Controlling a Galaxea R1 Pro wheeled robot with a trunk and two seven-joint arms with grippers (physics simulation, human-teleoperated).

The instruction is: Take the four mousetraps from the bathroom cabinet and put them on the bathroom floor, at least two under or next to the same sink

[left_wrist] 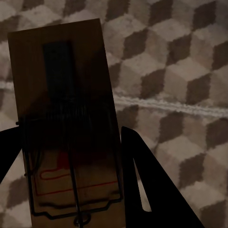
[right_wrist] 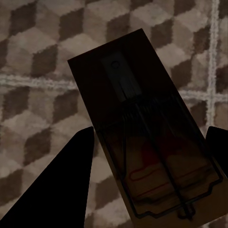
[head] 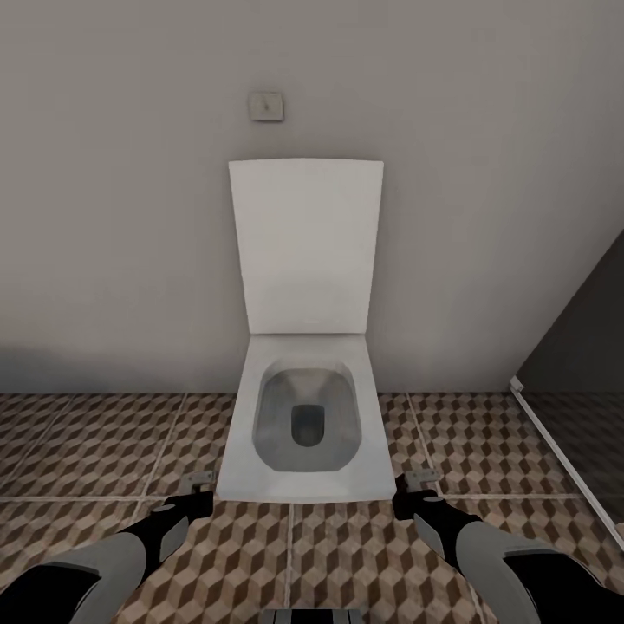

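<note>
— What's straight ahead?
— A white toilet (head: 299, 433) with its lid raised against a plain grey wall (head: 113, 217), a small square plate (head: 266, 107) on the wall above it.
— And underfoot?
— The bathroom floor (head: 104, 442), cube-patterned tiles in brown and beige with pale grout. At far right, a dark glass panel (head: 581, 364) meets the floor.

We see the toilet (head: 303, 433) blocking the middle ahead; open bathroom floor (head: 95, 442) lies at both its sides and before it.
</note>
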